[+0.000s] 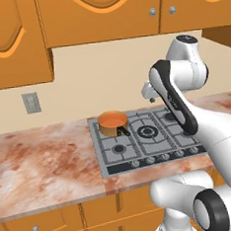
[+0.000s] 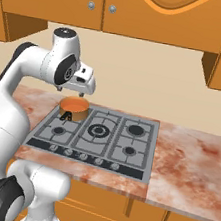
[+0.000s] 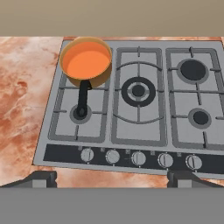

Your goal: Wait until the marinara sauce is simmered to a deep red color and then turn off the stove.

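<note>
Gripper [image 3: 112,178] spread wide, empty, hovering above the front edge of the stove [image 3: 131,127], well clear of the knobs [image 3: 138,158]. Bare desk [image 3: 22,100] to the left. Marinara sauce [image 3: 86,61] flat, still orange, in the saucepan [image 3: 97,78] on the back-left burner.

Five knobs [image 3: 138,158], one saucepan [image 3: 86,62]
</note>
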Available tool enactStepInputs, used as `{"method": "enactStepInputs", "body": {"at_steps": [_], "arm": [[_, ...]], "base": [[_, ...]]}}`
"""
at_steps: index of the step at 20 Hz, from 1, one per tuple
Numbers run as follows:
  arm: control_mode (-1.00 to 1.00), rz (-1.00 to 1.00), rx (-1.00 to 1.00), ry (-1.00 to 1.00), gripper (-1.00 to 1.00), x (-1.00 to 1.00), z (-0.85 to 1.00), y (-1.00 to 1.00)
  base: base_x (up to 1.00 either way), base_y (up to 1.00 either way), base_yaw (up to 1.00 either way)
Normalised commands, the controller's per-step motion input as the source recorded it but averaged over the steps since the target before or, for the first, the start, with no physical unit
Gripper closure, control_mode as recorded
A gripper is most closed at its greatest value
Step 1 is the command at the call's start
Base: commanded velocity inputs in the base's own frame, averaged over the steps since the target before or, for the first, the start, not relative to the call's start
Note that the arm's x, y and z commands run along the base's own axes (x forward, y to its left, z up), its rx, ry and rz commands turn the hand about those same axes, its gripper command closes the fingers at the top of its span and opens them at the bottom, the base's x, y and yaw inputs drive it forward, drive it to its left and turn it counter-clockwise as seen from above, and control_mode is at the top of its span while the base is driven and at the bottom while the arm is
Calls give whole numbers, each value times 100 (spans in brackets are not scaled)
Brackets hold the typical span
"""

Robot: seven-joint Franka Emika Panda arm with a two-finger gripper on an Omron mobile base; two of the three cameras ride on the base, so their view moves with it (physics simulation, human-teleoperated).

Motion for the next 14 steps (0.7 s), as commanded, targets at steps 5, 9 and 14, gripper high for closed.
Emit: {"method": "enactStepInputs", "body": {"at_steps": [5, 9, 14], "arm": [[-100, 0, 0, 0, -100, 0, 0, 0], [-100, 0, 0, 0, -100, 0, 0, 0], [-100, 0, 0, 0, -100, 0, 0, 0]], "base": [[0, 0, 0], [0, 0, 0], [0, 0, 0]]}}
